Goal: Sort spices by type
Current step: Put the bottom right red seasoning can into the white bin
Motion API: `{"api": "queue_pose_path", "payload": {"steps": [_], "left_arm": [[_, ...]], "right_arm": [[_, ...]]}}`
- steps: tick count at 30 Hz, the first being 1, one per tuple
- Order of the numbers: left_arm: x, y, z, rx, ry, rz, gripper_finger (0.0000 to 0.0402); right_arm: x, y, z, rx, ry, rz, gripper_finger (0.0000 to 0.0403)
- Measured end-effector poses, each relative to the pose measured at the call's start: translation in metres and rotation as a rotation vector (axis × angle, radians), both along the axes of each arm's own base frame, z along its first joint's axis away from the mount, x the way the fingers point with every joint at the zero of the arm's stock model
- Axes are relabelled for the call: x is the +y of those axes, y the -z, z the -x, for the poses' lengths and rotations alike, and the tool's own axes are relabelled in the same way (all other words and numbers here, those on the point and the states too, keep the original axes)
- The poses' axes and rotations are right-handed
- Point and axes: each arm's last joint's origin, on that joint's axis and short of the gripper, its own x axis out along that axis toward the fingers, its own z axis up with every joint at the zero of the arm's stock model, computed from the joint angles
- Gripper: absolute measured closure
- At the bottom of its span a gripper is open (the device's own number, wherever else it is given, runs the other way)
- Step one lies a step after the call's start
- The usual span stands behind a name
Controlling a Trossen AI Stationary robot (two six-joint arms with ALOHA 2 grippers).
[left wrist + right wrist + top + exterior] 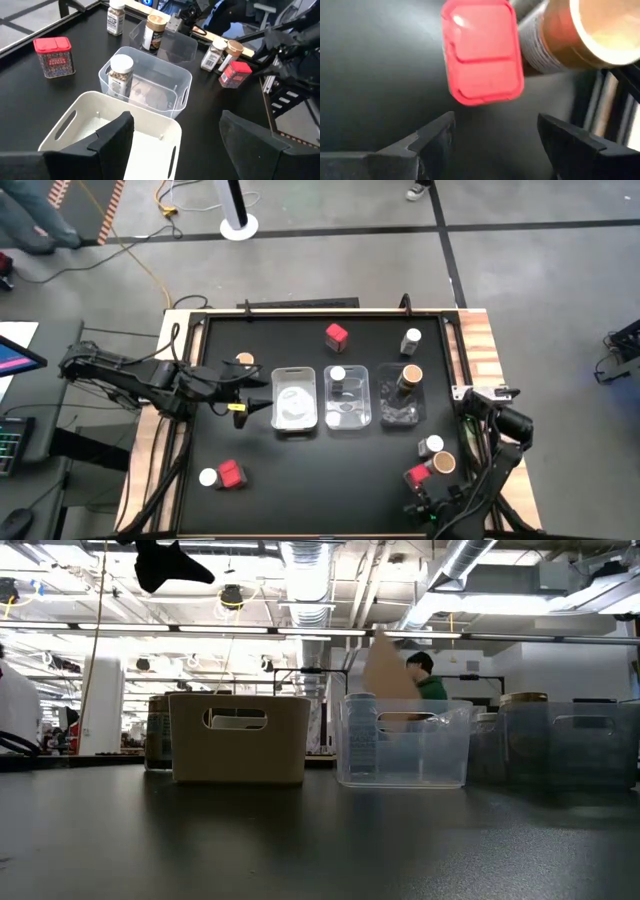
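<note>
Three trays stand in a row at mid-table: a white one [293, 398], a clear one [347, 396] holding a white-lidded jar [120, 75], and a clear one [402, 393] holding a tan-lidded jar [155, 31]. Loose spices stand around them. At the near right are a red box [481, 50], a tan-lidded jar [580, 35] and a white-lidded jar [433, 445]. My right gripper [495, 140] hovers open just above and nearer than that red box, pointing steeply down. My left gripper [175, 145] hangs open above the white tray's left end, holding nothing.
More spices stand loose: a red box [336, 334] and a white-lidded jar [412, 338] at the far side, a tan-lidded jar [244, 360] left of the white tray, and a red box [231, 474] with a white-lidded jar [208, 477] at the near left. A person [425, 675] shows beyond the table.
</note>
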Motion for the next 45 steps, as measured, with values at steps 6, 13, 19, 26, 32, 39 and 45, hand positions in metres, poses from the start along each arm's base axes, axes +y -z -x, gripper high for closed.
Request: {"api": "queue_pose_path", "payload": {"steps": [6, 13, 19, 26, 32, 39, 45], "left_arm": [[-0.001, -0.005, -0.002, -0.057, -0.001, 0.016, 0.0118], [-0.001, -0.008, -0.003, -0.089, -0.001, 0.023, 0.0118], [-0.001, -0.009, -0.003, -0.096, -0.001, 0.025, 0.0118], [-0.001, -0.009, -0.003, -0.093, 0.005, 0.008, 0.0118], [-0.001, -0.008, -0.003, -0.086, 0.010, -0.008, 0.0118], [-0.001, -0.008, -0.003, -0.084, 0.015, -0.022, 0.0118], [-0.001, -0.008, -0.003, -0.087, 0.009, -0.006, 0.0118]], "right_arm": [[-0.008, 0.000, -0.008, -0.032, -0.006, 0.062, 0.0093], [-0.015, 0.021, -0.011, -0.023, 0.005, 0.074, 0.0093], [-0.021, 0.025, -0.014, -0.010, 0.020, 0.093, 0.0104], [-0.024, 0.035, -0.016, -0.014, 0.022, 0.078, 0.0136], [-0.026, 0.033, -0.018, -0.020, 0.031, 0.062, 0.0166], [-0.031, 0.017, -0.020, -0.037, 0.022, 0.006, 0.0166], [-0.043, -0.007, -0.022, -0.074, 0.026, -0.055, 0.0163]]}}
